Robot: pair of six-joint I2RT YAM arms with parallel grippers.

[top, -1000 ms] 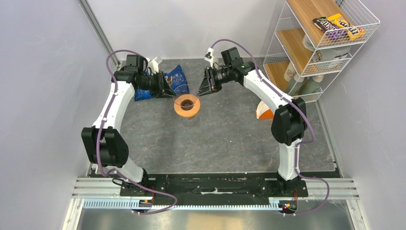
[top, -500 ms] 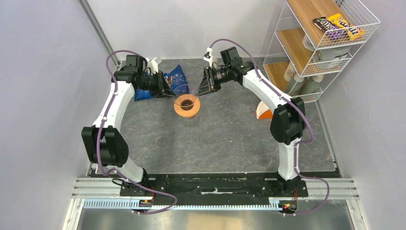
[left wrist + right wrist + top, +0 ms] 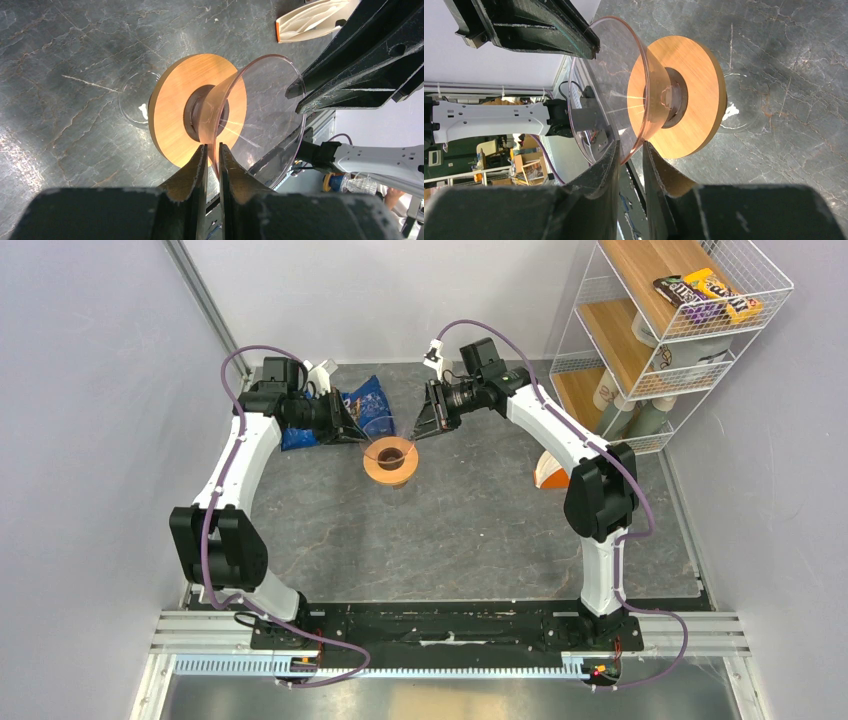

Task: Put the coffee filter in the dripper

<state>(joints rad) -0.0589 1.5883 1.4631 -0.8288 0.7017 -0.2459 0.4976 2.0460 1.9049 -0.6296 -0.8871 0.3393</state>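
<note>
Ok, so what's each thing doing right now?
dripper: upright, no filter inside, clear rim pinched on both sides.
left claw: shut on the dripper's rim.
right claw: shut on the dripper's rim.
glass: upright under the dripper.
filter pack: lying apart, untouched.

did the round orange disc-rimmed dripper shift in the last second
No. In the top view the dripper sits at the same spot, with the same gap to the blue snack bag and on the same veins of the grey table.
</note>
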